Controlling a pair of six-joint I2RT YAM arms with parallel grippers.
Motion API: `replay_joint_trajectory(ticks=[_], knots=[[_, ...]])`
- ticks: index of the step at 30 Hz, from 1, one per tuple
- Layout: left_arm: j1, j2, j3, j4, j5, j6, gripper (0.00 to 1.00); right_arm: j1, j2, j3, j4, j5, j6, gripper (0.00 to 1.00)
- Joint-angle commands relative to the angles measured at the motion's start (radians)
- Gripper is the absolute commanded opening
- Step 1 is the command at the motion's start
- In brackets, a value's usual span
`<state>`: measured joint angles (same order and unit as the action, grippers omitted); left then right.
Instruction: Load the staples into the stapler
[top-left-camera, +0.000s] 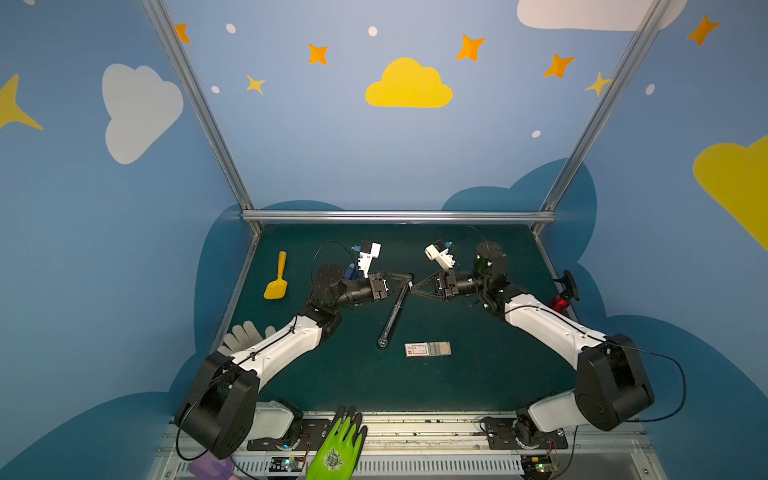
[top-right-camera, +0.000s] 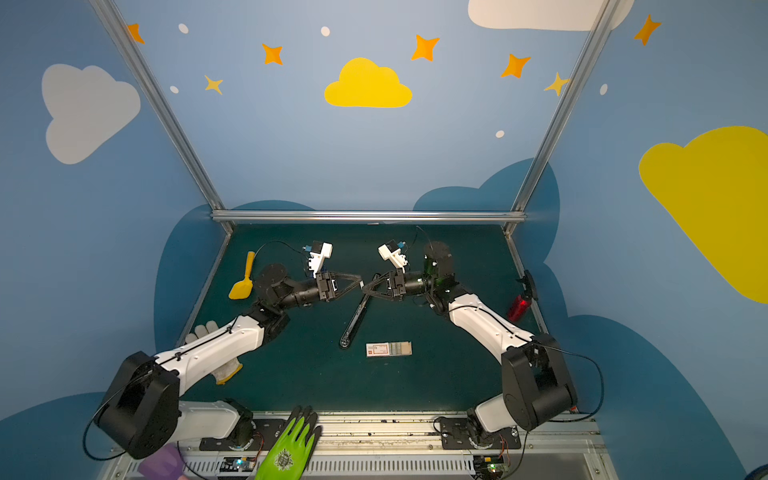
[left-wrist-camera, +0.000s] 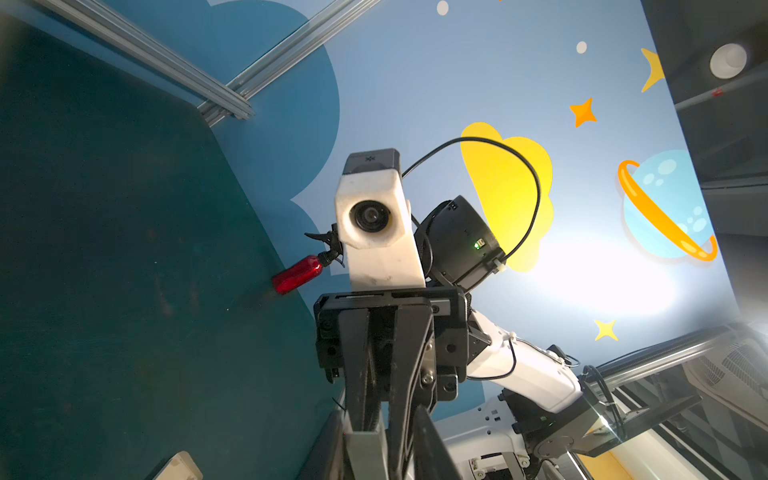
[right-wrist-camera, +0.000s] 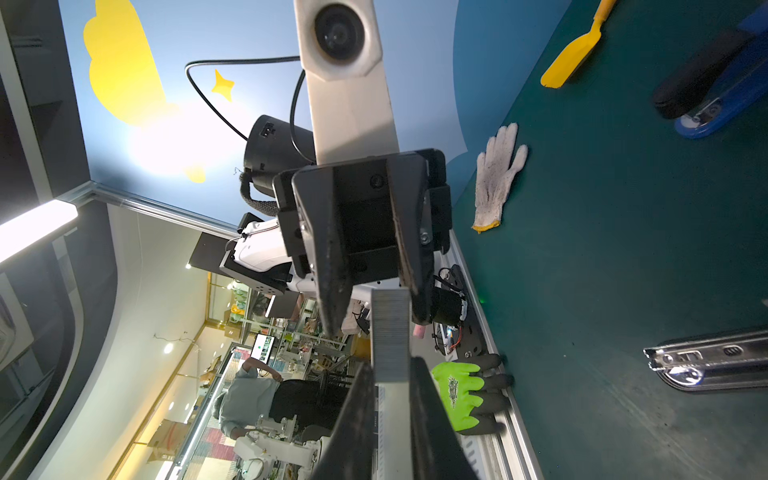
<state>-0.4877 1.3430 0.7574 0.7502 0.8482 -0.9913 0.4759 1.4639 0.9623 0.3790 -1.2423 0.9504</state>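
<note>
1 strip of staples (right-wrist-camera: 390, 332) shows in the right wrist view: a flat, silvery-grey bar, finely ribbed across its width, with straight edges. The right pincer (right-wrist-camera: 392, 368) is pressed onto it, 1 black finger along each long edge, so the strip sticks out straight beyond the fingertips. The left pincer (right-wrist-camera: 372, 313) faces it tip to tip, its 2 fingers standing apart. The strip's free end lies between those tips, close against 1 finger and with a clear gap to the other. Whether it touches that finger I cannot tell.

In both top views the 2 pincers meet above the middle of the green table (top-left-camera: 478, 374), and the strip is only a pale speck between them. Nearer the front edge lies the staple box (top-left-camera: 428, 349), white with a red label, its tray slid partly out and showing grey strips packed side by side. It lies well apart from both pincers. Near the box, reaching under the meeting tips, the black stapler (top-left-camera: 392, 316) lies opened out long on the table. Its bright metal rail shows in the right wrist view.
</note>
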Motion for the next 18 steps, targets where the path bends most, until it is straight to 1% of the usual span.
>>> replay_joint_trajectory(ticks=[1, 8, 10, 12, 13, 16, 18], knots=[[-0.006, -0.002, -0.006, 0.044, 0.028, -0.003, 0.26, 0.003, 0.003, -0.007, 0.040, -0.013, 0.014, 0.16], [-0.008, 0.004, 0.001, 0.047, 0.030, -0.007, 0.16, 0.003, 0.008, -0.008, 0.047, -0.016, 0.022, 0.17], [-0.008, 0.001, 0.002, 0.039, 0.028, -0.003, 0.15, 0.000, 0.006, -0.010, 0.042, -0.014, 0.022, 0.21], [-0.009, -0.003, 0.007, 0.007, 0.020, 0.013, 0.15, -0.007, 0.002, -0.012, 0.036, -0.006, 0.021, 0.30], [-0.008, -0.008, 0.009, -0.014, 0.015, 0.023, 0.15, -0.011, -0.001, -0.015, 0.032, -0.003, 0.019, 0.32], [-0.006, -0.021, 0.032, -0.132, -0.003, 0.086, 0.14, -0.031, -0.015, -0.026, 0.018, 0.003, 0.011, 0.38], [-0.004, -0.032, 0.052, -0.242, -0.033, 0.137, 0.14, -0.052, -0.033, -0.032, -0.041, 0.017, -0.030, 0.41]])
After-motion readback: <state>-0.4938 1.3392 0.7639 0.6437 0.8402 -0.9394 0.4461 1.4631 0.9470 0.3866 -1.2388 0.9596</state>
